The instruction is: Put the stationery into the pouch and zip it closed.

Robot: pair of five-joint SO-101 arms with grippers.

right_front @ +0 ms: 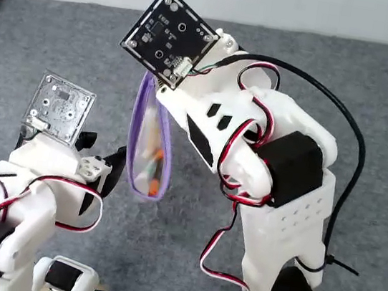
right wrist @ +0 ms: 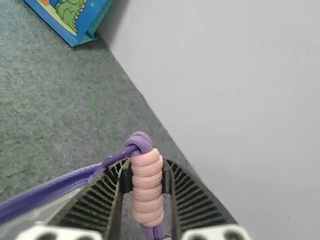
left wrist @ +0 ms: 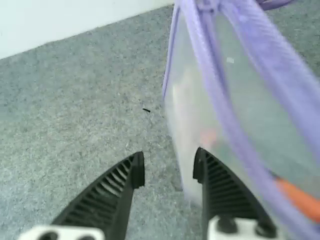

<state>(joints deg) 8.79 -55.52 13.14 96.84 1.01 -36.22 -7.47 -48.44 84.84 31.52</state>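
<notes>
Above grey carpet (right_front: 63, 47), the right gripper (right wrist: 146, 200) pinches the ribbed pink zip pull (right wrist: 146, 182) of a dangling, likely light and floppy clear purple-trimmed pouch (right_front: 148, 145), whose stiffer seam suits the part-open, empty jaws of the left gripper (left wrist: 167, 172).

Hanging pouch (left wrist: 235, 115) crowds the left jaws; open carpet (left wrist: 75, 100) lies beyond them.

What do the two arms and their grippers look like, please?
The left arm and right arm are white plastic with black motors and red, black and white wires. The right one adds a thick black cable, black diamond marks and a black square board at its wrist; the left's board is pale. The left gripper and right gripper have black ribbed fingers.
</notes>
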